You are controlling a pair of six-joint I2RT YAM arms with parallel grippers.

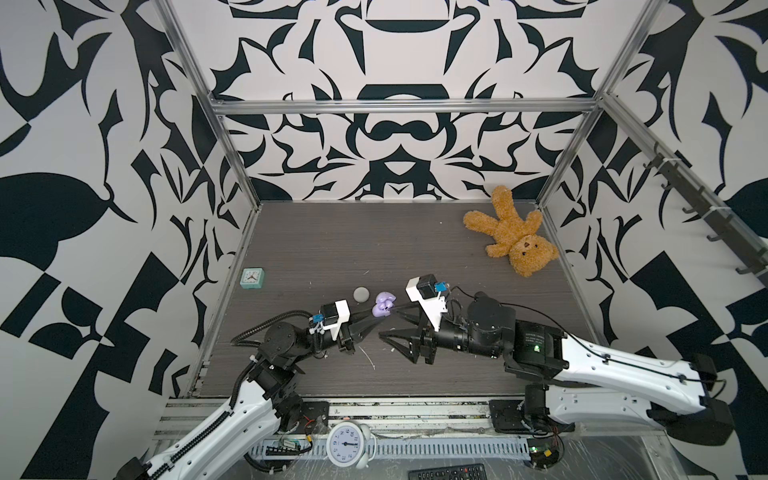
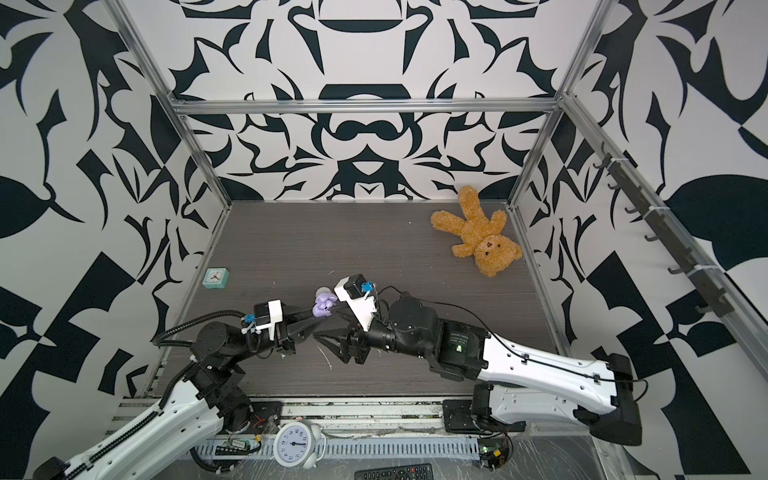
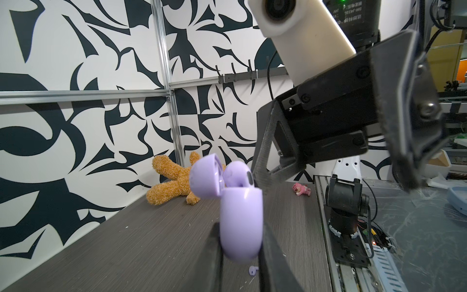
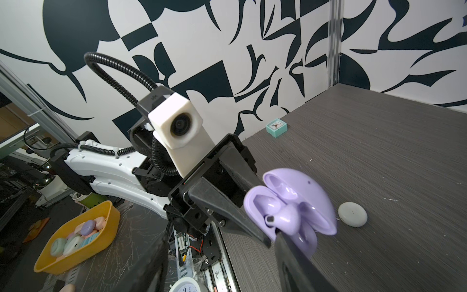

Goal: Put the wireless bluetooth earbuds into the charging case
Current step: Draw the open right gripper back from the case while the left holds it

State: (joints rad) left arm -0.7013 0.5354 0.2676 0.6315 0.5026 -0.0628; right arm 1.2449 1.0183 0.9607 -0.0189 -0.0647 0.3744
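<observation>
The pale purple charging case (image 1: 384, 306) (image 2: 323, 308) hangs above the table's middle with its lid open. My left gripper (image 1: 375, 319) (image 3: 240, 227) is shut on its lower half (image 3: 240, 222). One purple earbud (image 3: 237, 174) (image 4: 283, 217) sits in the case's well with its head sticking out. Another purple earbud (image 3: 253, 270) lies on the table below the case. My right gripper (image 1: 388, 322) (image 4: 225, 265) stands open and holds nothing; one of its fingers (image 4: 295, 255) is right beside the case.
A closed grey-white round case (image 1: 361, 294) (image 4: 352, 214) lies just beyond the purple one. A teddy bear (image 1: 511, 237) lies at the back right and a small teal clock (image 1: 253, 278) at the left. A white scrap (image 1: 368, 357) lies near the front. Off the table stands a yellow bin (image 4: 75, 240).
</observation>
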